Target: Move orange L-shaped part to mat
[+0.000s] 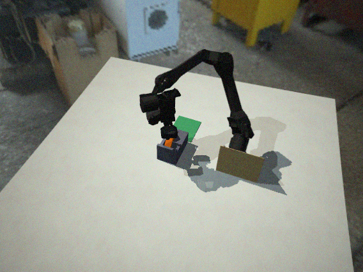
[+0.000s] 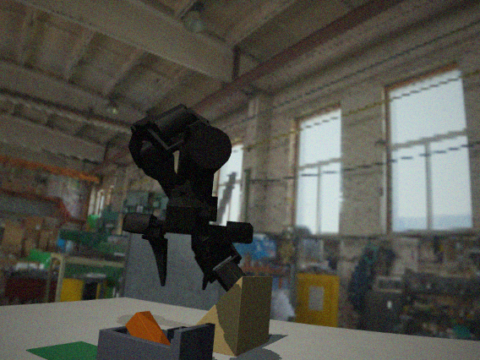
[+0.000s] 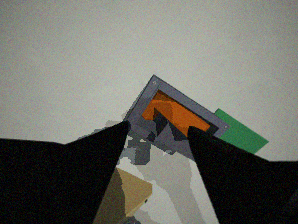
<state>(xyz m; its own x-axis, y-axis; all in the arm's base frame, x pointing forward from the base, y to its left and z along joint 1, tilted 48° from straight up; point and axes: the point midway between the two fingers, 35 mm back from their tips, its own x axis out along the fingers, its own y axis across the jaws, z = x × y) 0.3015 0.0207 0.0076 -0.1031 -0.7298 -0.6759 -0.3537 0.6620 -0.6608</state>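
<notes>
The orange part (image 1: 169, 142) (image 2: 145, 327) (image 3: 177, 116) lies tilted in the pocket of the grey tray (image 1: 166, 154) (image 2: 135, 346) (image 3: 185, 101). Its end nearer the green mat stands up above the tray wall; its L-shaped end is low in the pocket. My gripper (image 2: 183, 287) (image 3: 157, 128) is open, with nothing between its fingers. It hangs above the tray, clear of the part. The green mat (image 1: 190, 126) (image 2: 63, 350) (image 3: 245, 135) lies flat beside the tray. In the top view my hand hides some of the tray and part.
A tan wedge-like block (image 1: 239, 164) (image 2: 253, 313) (image 3: 135, 190) stands on the table between the tray and the front of my arm's base. My arm arches over from the base to the tray, and its shadows fall beside the tray.
</notes>
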